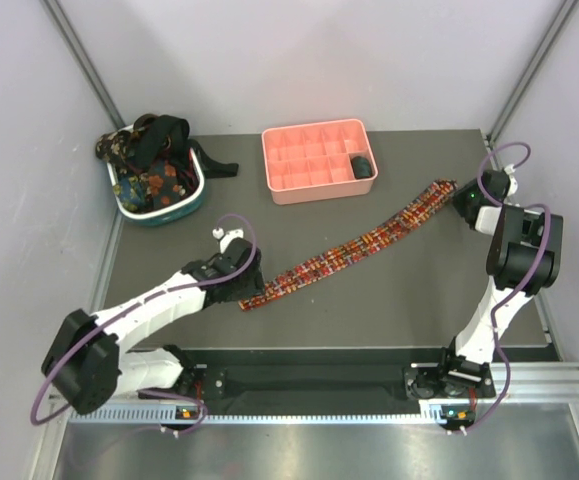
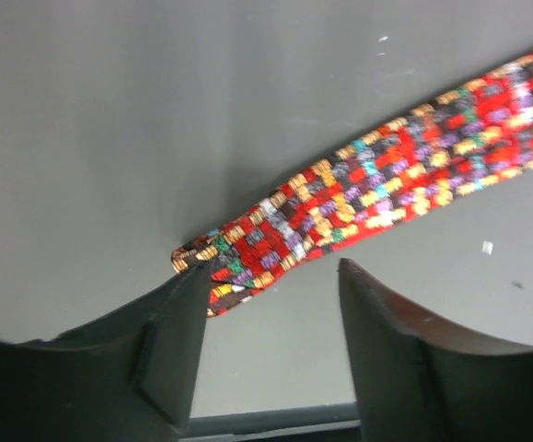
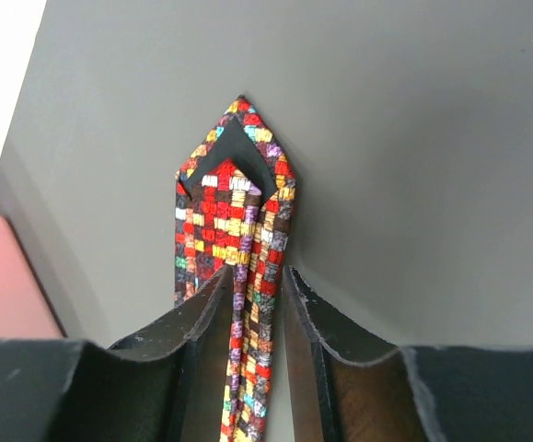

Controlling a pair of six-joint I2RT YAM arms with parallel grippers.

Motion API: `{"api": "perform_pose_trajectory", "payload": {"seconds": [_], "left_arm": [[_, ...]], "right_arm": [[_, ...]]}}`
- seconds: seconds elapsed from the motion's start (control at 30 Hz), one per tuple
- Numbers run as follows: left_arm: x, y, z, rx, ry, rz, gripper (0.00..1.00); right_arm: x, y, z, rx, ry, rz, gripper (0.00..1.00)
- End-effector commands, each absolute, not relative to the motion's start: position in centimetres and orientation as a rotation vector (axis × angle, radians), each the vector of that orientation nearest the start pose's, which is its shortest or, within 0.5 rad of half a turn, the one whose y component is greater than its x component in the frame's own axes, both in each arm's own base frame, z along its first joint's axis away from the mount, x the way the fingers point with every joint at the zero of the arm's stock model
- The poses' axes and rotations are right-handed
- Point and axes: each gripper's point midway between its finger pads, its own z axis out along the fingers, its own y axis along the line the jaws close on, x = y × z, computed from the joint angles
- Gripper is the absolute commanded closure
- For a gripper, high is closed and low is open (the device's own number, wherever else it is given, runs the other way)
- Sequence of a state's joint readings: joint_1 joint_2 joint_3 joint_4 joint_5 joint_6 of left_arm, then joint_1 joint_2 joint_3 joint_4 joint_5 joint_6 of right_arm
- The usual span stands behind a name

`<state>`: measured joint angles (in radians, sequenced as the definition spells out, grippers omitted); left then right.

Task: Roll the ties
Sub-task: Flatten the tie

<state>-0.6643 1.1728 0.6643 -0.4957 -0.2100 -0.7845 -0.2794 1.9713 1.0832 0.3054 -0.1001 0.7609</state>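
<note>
Red-yellow-dark plaid fabric necktie [image 1: 354,250] is stretched flat. Its pointed end lies by the part-open right gripper [image 3: 258,276] jaws. Its other end lies below the released, spread left gripper [image 2: 275,274].

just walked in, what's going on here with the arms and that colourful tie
A plaid tie lies stretched diagonally across the table. The right gripper is part open near the wide pointed end. The left gripper stands open at the narrow end. It is not rolled yet. More ties wait in the basket.
</note>
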Motion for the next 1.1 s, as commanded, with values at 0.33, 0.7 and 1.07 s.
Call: {"api": "perform_pose_trajectory", "payload": {"seconds": [0.33,0.7,1.07], "left_arm": [[22.4,-16.0,2.9,-0.273,2.598,-0.057,0.48],[21.0,-15.1,2.2,-0.312,2.590,-0.088,1.00],[18.9,-13.3,4.5,-0.382,2.539,-0.170,1.00]], "right_arm": [[51.8,-11.1,6.3,0.981,1.849,0.350,0.70],[52.0,-11.4,6.8,0.973,1.868,0.324,0.74],[52.7,-11.1,6.7,0.965,1.873,0.357,0.76]]}}
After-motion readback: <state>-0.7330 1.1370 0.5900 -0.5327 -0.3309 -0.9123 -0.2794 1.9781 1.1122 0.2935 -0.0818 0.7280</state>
